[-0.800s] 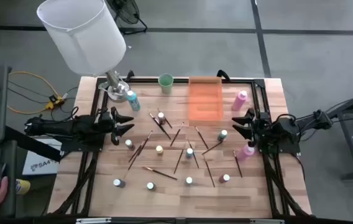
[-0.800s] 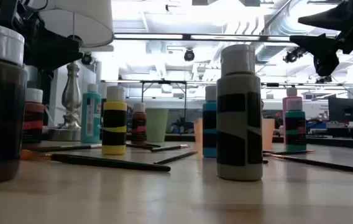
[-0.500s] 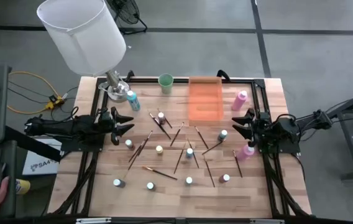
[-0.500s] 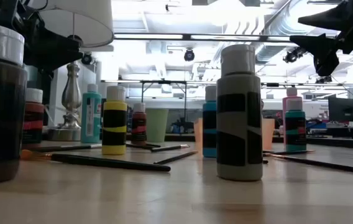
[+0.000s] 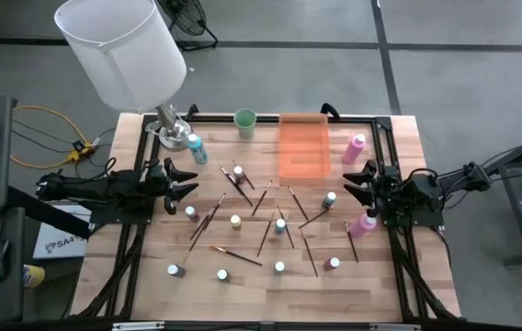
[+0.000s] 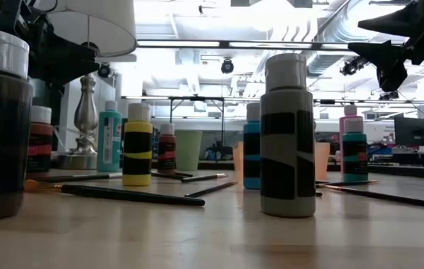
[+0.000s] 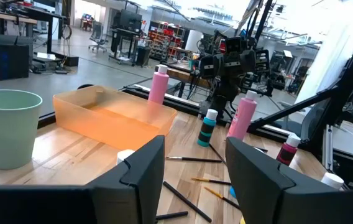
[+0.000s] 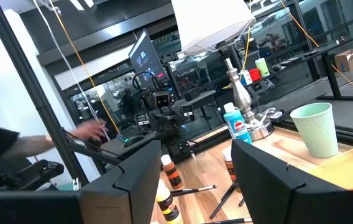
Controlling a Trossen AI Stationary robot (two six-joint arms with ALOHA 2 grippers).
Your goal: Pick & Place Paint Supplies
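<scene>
Orange and see-through, the shallow plastic tray sits at the far middle of the wooden table, and nothing shows inside it; the left wrist view confirms a bare bottom. Just beside it stands a pale green ribbed cup, its inside not visible well enough to tell.

Small pale-capped paint bottles stand scattered over the middle of the table, mixed with thin dark-handled paintbrushes lying at all angles. A taller pink bottle stands beside the tray, another pink bottle is close to the right arm, and a taller teal bottle stands by the silver base of the white lampshade.

Left gripper hovers at the table's left edge, jaws apart and holding nothing. Right gripper hovers at the right edge, jaws likewise apart and empty.

The low view shows the bottle labels: a yellow bottle, a teal one, and a near bottle with a pale body. The right wrist view alone shows a person's blurred hand beyond the table.
</scene>
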